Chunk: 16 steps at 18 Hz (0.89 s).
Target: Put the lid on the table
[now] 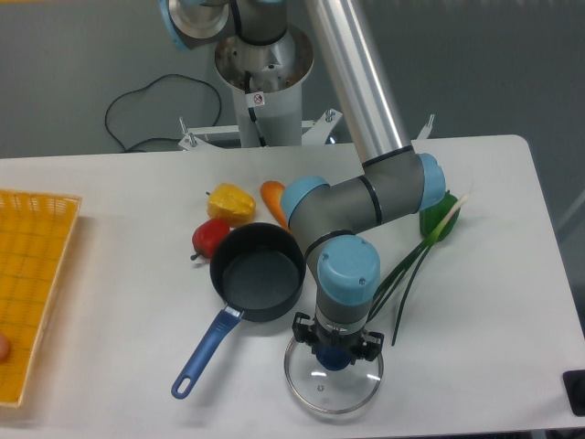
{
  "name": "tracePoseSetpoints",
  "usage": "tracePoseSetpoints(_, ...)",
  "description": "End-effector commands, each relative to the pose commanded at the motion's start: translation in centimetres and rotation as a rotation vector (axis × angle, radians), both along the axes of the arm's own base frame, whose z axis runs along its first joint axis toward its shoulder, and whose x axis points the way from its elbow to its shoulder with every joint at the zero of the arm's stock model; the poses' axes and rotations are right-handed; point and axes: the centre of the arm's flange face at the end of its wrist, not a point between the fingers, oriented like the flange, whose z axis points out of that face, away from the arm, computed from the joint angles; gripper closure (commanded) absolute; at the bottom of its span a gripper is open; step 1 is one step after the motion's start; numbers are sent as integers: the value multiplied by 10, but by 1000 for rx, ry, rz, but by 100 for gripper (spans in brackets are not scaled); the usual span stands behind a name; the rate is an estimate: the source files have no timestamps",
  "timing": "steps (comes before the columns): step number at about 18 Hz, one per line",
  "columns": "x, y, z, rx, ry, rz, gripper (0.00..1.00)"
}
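The large white flat desk (pixel 475 302) carried everything, with the grey and light-blue robot arm (pixel 366 197) bent down over its near edge. The dark round saucepan with the blue handle (pixel 257 274) sat open just left of the arm's wrist. The round clear glass lid with a thin metal rim (pixel 333 382) lay low at the desk's front edge, just right of the saucepan's handle and apart from the pan; whether it rested on the surface or hung just above it could not be told. Its glass looked clean and whole, its dark blue knob mostly hidden by the wrist. The gripper (pixel 335 357) sat directly over that knob, its fingers seemingly pinching it, though the contact itself was hidden.

The step in hand appeared to be the final set-down. Next would likely come a gentle lowering until the rim sat flat, then a release and a straight lift.
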Motion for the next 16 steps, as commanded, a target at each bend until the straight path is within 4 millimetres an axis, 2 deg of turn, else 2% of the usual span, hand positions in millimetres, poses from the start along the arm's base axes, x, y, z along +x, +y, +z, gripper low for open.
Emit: tracePoseSetpoints(16,5,3,-4,-7,-6,-9,31)
